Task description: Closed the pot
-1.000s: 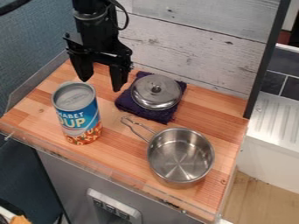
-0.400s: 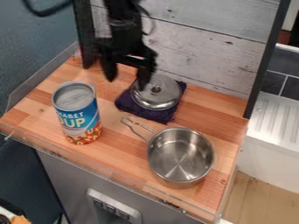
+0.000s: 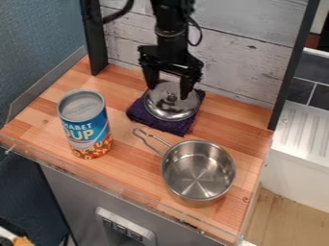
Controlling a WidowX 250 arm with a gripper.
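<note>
Wood tabletop w/ a clear rim, whitewashed plank wall behind, blue wall to one side & a white ribbed surface beyond the dark post. The pot is shiny steel, open, sitting near the front edge w/ its wire handle angled back; its lid, domed metal w/ a knob, lies apart on a dark purple cloth. Soup can stands upright left of the pot, & my end effector hangs over the lid, fingers wide apart, nothing gripped.
</note>
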